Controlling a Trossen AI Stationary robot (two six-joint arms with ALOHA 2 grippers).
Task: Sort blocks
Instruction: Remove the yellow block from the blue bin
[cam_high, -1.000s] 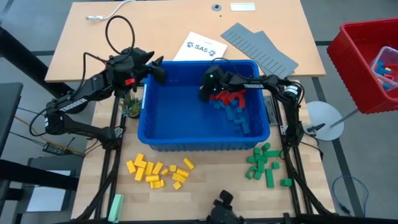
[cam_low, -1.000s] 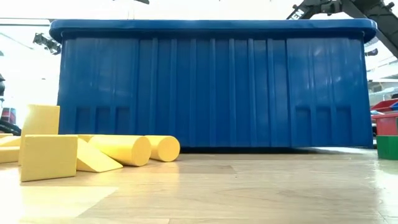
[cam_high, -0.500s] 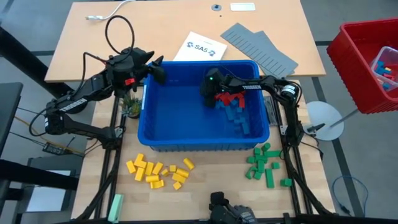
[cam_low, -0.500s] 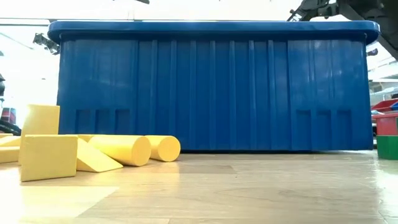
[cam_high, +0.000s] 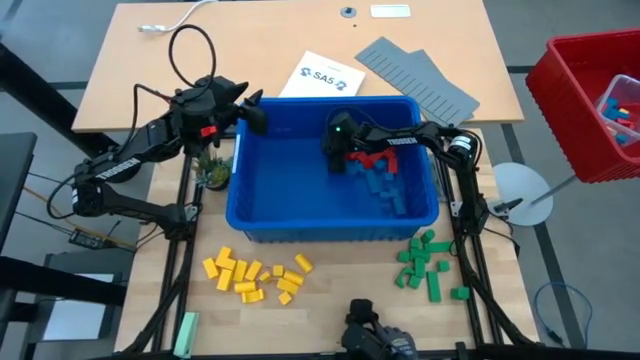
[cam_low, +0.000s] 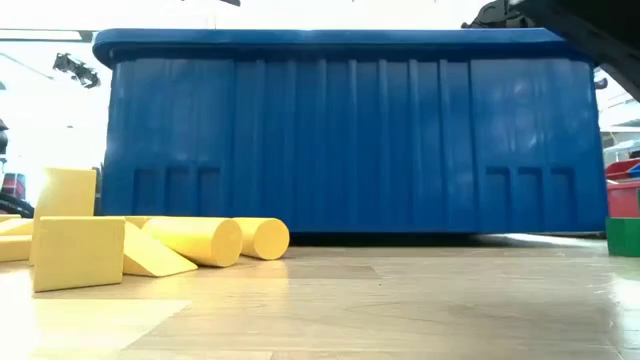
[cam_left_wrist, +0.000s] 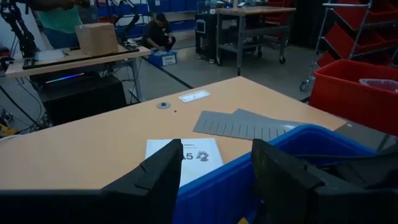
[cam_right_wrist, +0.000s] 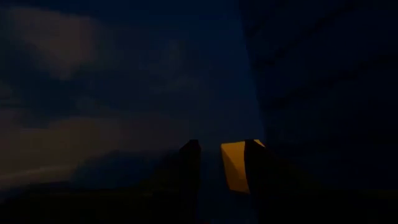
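A blue bin (cam_high: 330, 232) stands mid-table and fills the low view (cam_low: 350, 140). Red blocks (cam_high: 372, 158) and blue blocks (cam_high: 385, 190) lie in its right half. My right gripper (cam_high: 336, 160) reaches down into the bin beside them. In its wrist view the fingers (cam_right_wrist: 222, 149) are open around a yellow block (cam_right_wrist: 236, 165). Yellow blocks (cam_high: 255, 277) lie on the table near the bin's left corner, green blocks (cam_high: 425, 262) near its right. My left gripper (cam_high: 255, 112) hangs open above the bin's far-left corner (cam_left_wrist: 217, 168), holding nothing. My right gripper has the yellow block's side (cam_right_wrist: 244, 168) against the inner face of one finger (cam_right_wrist: 258, 168). A dark gap shows between the block and the other finger (cam_right_wrist: 189, 165). The fingers slant down into the bin from the table's right side. What the block rests on is too dark to see.
A red bin (cam_high: 590, 100) with more blocks stands off the table's right. Grey ridged panels (cam_high: 415, 80) and a paper sheet (cam_high: 320, 76) lie behind the blue bin. A pale green bar (cam_high: 186, 332) lies at the near left, a small plant (cam_high: 210, 170) beside the bin's left wall.
My right gripper has rolled about its own axis and sunk a little lower inside the bin. The blue bin has slid slightly toward the table's right edge.
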